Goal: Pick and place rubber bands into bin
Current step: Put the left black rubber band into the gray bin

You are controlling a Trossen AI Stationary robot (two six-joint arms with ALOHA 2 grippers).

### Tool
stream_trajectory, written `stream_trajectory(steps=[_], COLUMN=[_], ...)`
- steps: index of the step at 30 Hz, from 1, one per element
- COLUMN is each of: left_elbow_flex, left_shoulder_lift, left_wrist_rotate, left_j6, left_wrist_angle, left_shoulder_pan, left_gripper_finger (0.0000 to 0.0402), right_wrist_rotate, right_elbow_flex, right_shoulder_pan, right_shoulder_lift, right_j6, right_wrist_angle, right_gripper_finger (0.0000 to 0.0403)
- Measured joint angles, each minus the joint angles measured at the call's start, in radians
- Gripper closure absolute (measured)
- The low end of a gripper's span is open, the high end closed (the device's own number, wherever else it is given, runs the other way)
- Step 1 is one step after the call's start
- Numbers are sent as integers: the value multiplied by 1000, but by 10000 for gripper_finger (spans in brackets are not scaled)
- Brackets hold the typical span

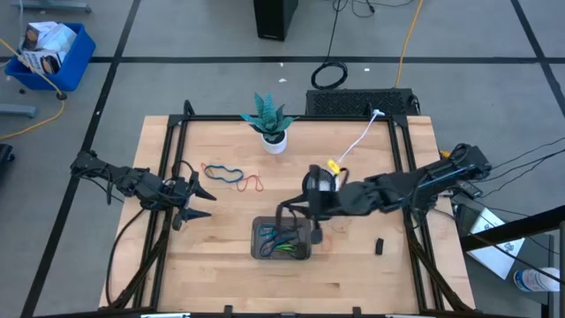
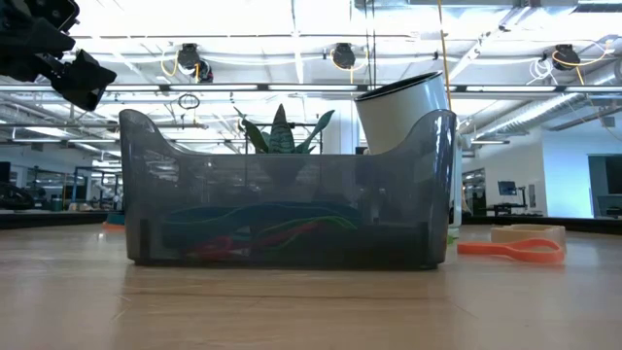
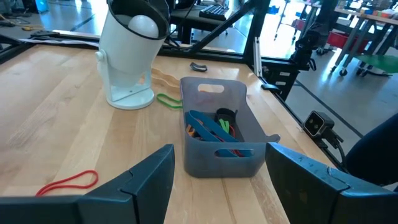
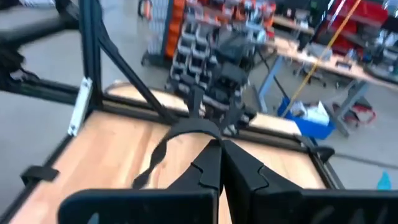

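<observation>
Our left gripper (image 1: 201, 193) waits with fingers apart; blue and red rubber bands (image 1: 231, 175) lie just beyond it. Our right gripper (image 1: 291, 210) pinches a dark rubber band (image 4: 177, 138) above the bin (image 1: 282, 238). We should lower slightly before releasing, so it drops inside.

No text, label, brand or number can be read anywhere.

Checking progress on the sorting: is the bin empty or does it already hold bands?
Not empty. The bin holds several rubber bands, blue, green and red; the low view shows them through its wall. More bands lie outside on the table.
</observation>
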Motion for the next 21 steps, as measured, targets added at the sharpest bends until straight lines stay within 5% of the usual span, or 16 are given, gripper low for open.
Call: stream_trajectory(steps=[21], left_elbow_flex=[0], left_shoulder_lift=[0], left_wrist_rotate=[0], left_j6=[2], left_wrist_angle=[-6], left_shoulder_pan=[0], left_gripper_finger=[144], right_wrist_rotate=[-82], right_elbow_flex=[19], right_shoulder_pan=[-24], right_shoulder_lift=[383], right_j6=[174], right_wrist_angle=[-137], right_gripper_finger=[403])
